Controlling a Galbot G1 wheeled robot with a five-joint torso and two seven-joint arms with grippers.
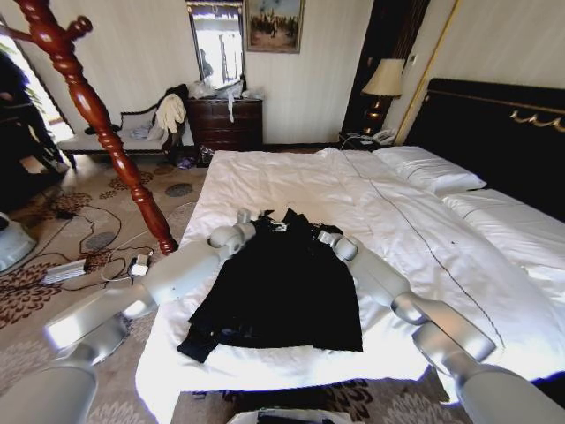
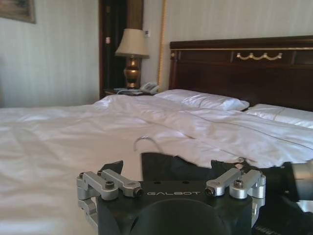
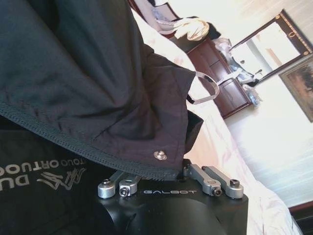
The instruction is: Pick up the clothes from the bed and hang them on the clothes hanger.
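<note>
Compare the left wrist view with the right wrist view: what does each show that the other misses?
Left wrist alone: the black headboard, white pillows, a bedside lamp and the right gripper at the garment's far side.

Right wrist alone: the dark dresser, the mirror, and the jacket's snap button and printed lettering up close.

Both: the black jacket, a metal hanger hook at its collar, and the white sheets of the bed.

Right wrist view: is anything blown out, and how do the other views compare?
Right wrist view: the wall and bed behind the jacket are washed out. Head view: glare at the window; straight lines bow near the edges. Left wrist view: dim, soft, evenly lit.
</note>
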